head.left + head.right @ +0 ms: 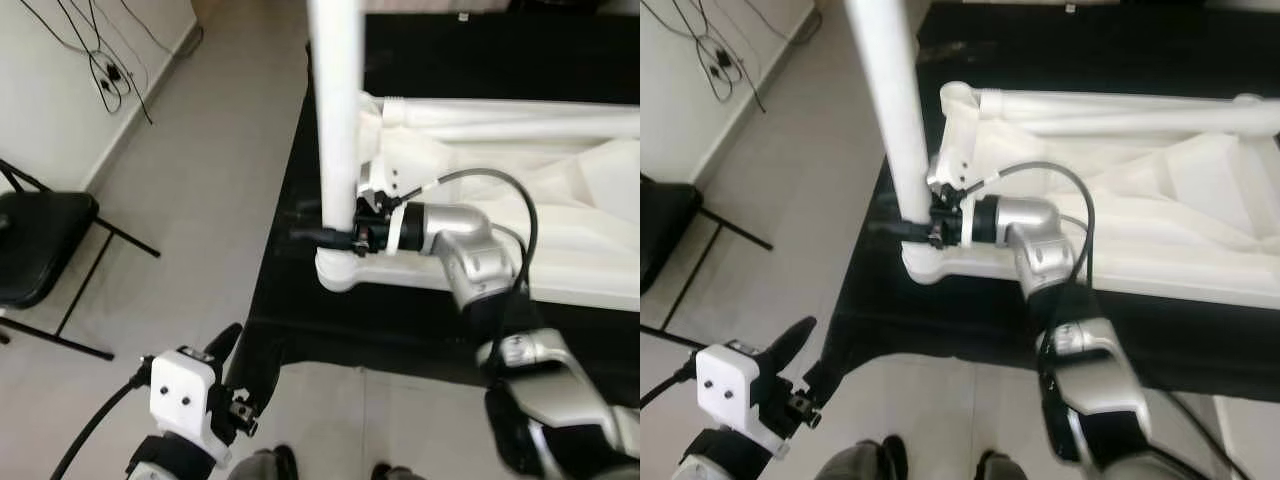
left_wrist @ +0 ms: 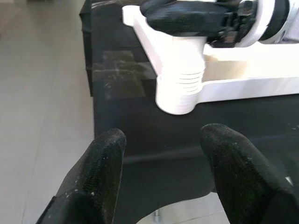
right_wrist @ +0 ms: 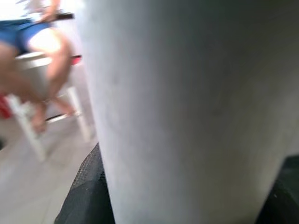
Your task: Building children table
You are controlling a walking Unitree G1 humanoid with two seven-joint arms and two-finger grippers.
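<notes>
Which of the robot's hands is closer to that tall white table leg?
Right. The right gripper has its fingers closed around the white table leg near its base. The left gripper hangs open, by the black mat's near left corner, apart from it.

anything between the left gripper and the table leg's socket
Nothing visible. The left gripper hangs open by the black mat's near left corner, with bare mat between it and the corner socket, where the right gripper holds the white leg.

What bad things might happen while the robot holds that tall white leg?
1. The right tool grips the table leg only near its base, so the long leg might tip or slip in its corner socket.
2. The upturned white table lies at the black mat's edge; a hard push might slide it.
3. The left tool hangs open nearby, giving no support.
</notes>
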